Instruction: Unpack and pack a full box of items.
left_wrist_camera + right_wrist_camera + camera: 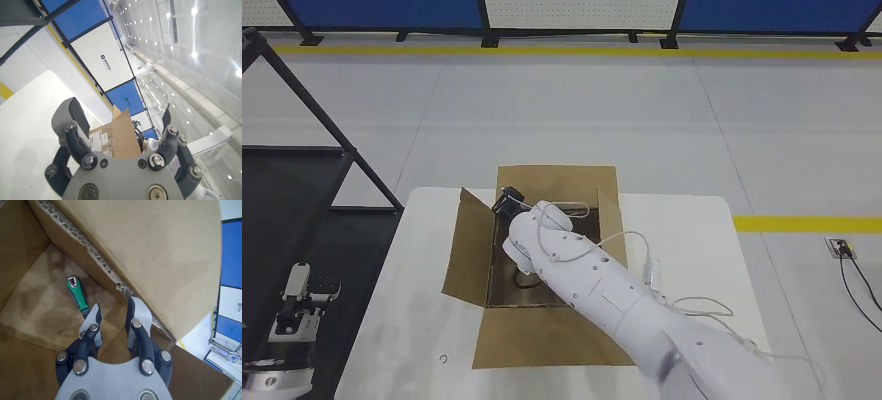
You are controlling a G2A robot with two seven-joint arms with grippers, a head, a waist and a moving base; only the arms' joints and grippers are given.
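An open cardboard box (468, 252) stands on the white table (392, 330). My right arm (572, 270) reaches down into it. Inside, my right gripper (114, 303) is open with nothing between its fingers, just above the box floor (37, 306) and close under a box flap (160, 256). A ratchet wrench with a green and black handle (77, 294) lies on the floor, right beside one fingertip (96, 313). My left gripper (121, 103) is open and empty, off the table's left side and tilted up toward the ceiling, with the box (121, 136) some way beyond it.
The box's side flaps stand out to the left and front. A black frame (312, 110) stands by the table's left side. Blue and white panels (582, 12) line the far floor. Bare table (28, 123) lies left and right of the box.
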